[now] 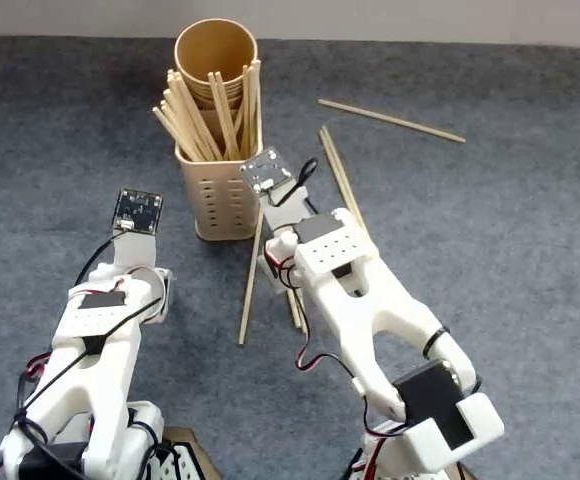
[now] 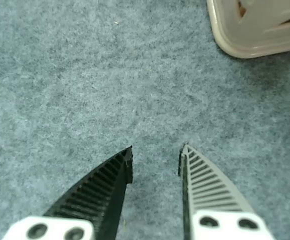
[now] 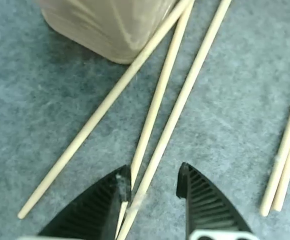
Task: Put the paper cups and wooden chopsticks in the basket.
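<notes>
Because two chopsticks (image 3: 171, 125) run between your right jaws, which stand apart, yet hug one side, shift slightly to centre them, then close on both together before lifting toward the basket (image 3: 102, 27) just ahead. That fine line-up comes from the right wrist view; the high view adds paper cups (image 1: 215, 60) inside the basket and a stray chopstick (image 1: 390, 120) well beyond it. Your left jaws, also apart, sit over bare surface (image 2: 85, 75).

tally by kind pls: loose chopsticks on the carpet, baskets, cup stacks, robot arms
loose chopsticks: 6
basket: 1
paper cup stack: 1 (the number of cups in it can't be told)
robot arms: 2
total: 10
</notes>
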Robot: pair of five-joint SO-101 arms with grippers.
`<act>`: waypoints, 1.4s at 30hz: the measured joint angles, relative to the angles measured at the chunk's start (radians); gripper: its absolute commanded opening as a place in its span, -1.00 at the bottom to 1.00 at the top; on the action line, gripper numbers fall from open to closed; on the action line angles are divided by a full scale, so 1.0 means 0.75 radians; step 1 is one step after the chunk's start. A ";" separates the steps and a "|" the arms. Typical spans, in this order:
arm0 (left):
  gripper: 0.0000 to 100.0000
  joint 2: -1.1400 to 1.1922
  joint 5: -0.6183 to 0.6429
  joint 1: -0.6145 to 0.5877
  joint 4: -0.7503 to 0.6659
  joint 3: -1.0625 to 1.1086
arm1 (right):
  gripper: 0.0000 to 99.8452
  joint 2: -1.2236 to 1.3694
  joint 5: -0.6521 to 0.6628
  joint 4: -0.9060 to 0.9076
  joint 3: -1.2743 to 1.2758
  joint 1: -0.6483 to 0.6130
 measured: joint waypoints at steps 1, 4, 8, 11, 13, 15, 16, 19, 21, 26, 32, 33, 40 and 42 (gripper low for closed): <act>-0.64 0.000 0.000 0.000 0.000 0.000 | -0.67 -0.018 -0.014 0.000 0.020 -0.006; -0.64 0.000 0.000 0.000 0.000 0.000 | -0.67 -0.139 -0.051 0.010 0.135 -0.027; -0.64 0.000 0.000 0.000 0.000 0.000 | -0.67 -0.354 -0.065 0.014 0.301 -0.035; -0.64 0.000 0.000 0.000 0.000 0.000 | -0.67 -0.544 -0.072 0.014 0.403 -0.035; -0.64 0.000 0.000 0.000 0.000 0.000 | -0.67 -0.612 -0.072 0.014 0.448 -0.037; -0.64 0.000 0.000 0.000 0.000 0.000 | -0.67 -0.618 -0.072 0.004 0.468 -0.041; -0.64 0.000 0.000 -0.002 0.000 -0.006 | -0.67 -0.608 -0.072 -0.018 0.471 -0.039; -0.64 0.000 0.006 -0.080 0.084 -0.094 | -0.67 -0.524 -0.072 -0.061 0.473 -0.041; -0.64 0.000 0.053 -0.113 0.174 -0.151 | -0.67 -0.446 -0.072 -0.108 0.473 -0.041; -0.64 0.000 0.080 -0.115 0.233 -0.162 | -0.67 -0.327 -0.072 -0.231 0.473 -0.041; -0.64 0.000 0.080 -0.113 0.094 -0.088 | -0.67 -0.268 -0.072 -0.280 0.473 -0.041; -0.64 0.000 0.080 -0.113 0.084 -0.086 | -0.67 -0.268 -0.072 -0.282 0.473 -0.041; -0.64 0.000 0.080 -0.094 0.072 -0.082 | -0.67 -0.266 -0.072 -0.286 0.473 -0.059; -0.64 0.000 0.080 -0.094 0.070 -0.082 | -0.67 -0.272 -0.072 -0.276 0.464 -0.084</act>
